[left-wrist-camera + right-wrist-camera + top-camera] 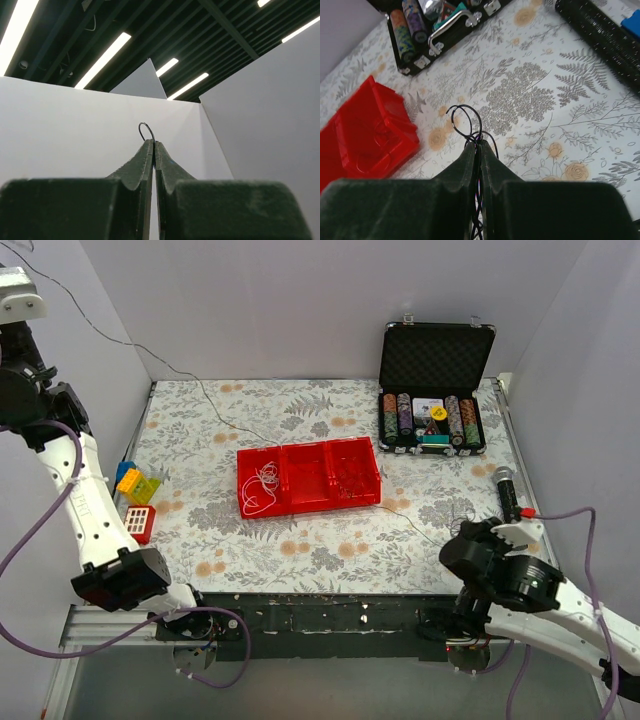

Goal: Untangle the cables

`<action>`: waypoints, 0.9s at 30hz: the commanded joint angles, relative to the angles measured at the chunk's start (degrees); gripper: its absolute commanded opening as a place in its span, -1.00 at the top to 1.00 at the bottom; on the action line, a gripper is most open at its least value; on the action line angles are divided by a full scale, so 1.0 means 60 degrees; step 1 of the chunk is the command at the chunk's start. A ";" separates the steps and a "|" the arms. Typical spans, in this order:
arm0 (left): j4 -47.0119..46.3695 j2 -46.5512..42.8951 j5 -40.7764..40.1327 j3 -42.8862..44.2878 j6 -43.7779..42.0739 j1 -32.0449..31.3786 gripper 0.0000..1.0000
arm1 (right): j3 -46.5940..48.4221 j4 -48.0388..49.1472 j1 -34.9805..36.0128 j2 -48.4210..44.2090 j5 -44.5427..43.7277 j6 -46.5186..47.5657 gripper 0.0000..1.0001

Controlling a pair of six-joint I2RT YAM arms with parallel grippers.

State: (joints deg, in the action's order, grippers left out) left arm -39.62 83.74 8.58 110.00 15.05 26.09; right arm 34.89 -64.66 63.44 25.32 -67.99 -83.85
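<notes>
A thin black cable point(218, 412) runs from my raised left gripper point(18, 292) at the top left, down across the flowered table, past the red tray point(308, 502) to my right gripper point(452, 548) low at the front right. In the left wrist view the left gripper point(152, 143) is shut on a small loop of the black cable point(146, 128), held high in the air. In the right wrist view the right gripper point(477, 145) is shut on black cable loops point(465, 117) well above the table. A white cable point(265, 483) lies coiled in the tray's left compartment.
An open black poker chip case point(435, 390) stands at the back right, also in the right wrist view point(427, 22). A black microphone point(507, 490) lies by the right edge. Coloured toy bricks point(138, 485) and a red-white block point(140, 523) lie at the left edge.
</notes>
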 commanded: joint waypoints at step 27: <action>0.1372 0.1687 0.0153 -0.0623 -0.1907 0.0018 1.00 | 0.5371 0.2126 0.0223 -0.3989 -0.5207 0.8223 0.97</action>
State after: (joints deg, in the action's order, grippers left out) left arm -33.98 93.12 11.38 104.73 7.46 26.13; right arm 59.44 -45.76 64.95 0.32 -83.96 -34.30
